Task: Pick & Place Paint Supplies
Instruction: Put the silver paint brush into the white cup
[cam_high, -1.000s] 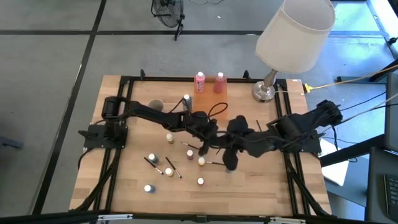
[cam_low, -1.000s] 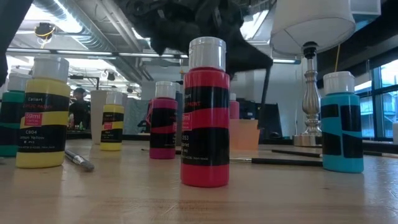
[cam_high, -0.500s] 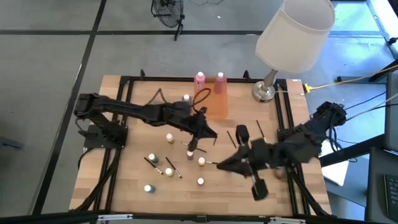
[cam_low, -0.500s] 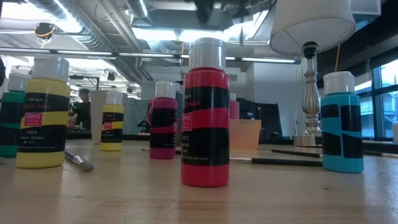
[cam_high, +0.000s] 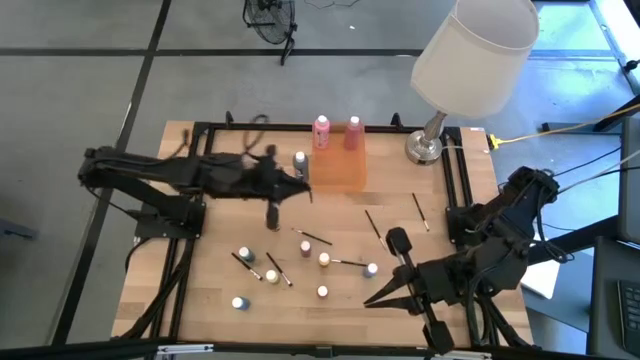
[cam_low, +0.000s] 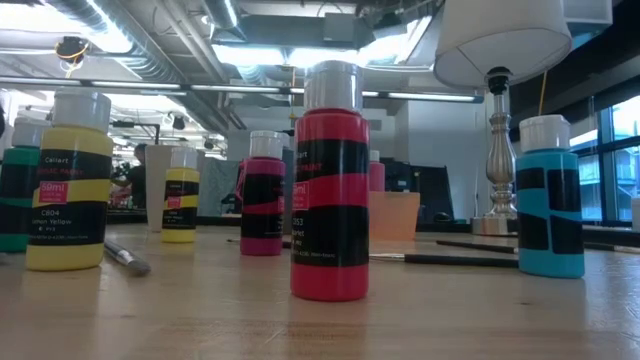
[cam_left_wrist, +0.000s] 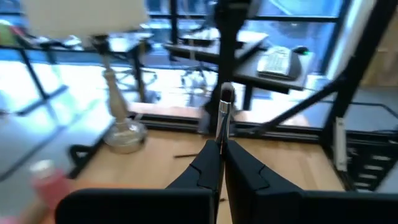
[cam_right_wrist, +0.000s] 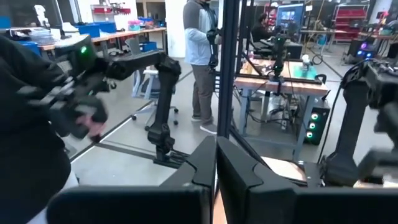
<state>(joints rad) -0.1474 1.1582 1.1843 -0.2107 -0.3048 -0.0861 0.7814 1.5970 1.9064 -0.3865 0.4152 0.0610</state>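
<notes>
A wooden surface (cam_high: 210, 300) seen from above, with two dark robot arms raised over it. The landmark is a translucent orange tub (cam_high: 336, 168) at the back middle of the surface.

The left gripper (cam_left_wrist: 221, 124) hangs above the surface on the left-arm side of the tub, near it. Its fingers (cam_left_wrist: 208, 165) are pressed together, pinching a thin dark brush (cam_left_wrist: 225, 106) that sticks out past the tips with its metal ferrule showing.

The right gripper (cam_right_wrist: 216, 163) is well away from the tub, over the front corner on the right arm's side. Its fingers are closed against each other and nothing can be seen between them. A person (cam_right_wrist: 200, 56) stands in the room beyond.

Two pink bottles (cam_high: 322, 132) stand touching the back edge of the tub. A white-capped bottle (cam_high: 300, 160) stands just beside the tub on the left-arm side. Two more brushes (cam_high: 372, 224) lie in front of the tub and toward the right arm. Small white- and yellow-capped bottles (cam_high: 324, 259) and further brushes (cam_high: 275, 268) are scattered well in front of the tub.

From surface height, a red bottle (cam_low: 330, 180) stands nearest, with a yellow bottle (cam_low: 68, 180) and a blue bottle (cam_low: 549, 195) to either side.

A white-shaded lamp (cam_high: 470, 60) stands at the back corner, on the right-arm side of the tub.
</notes>
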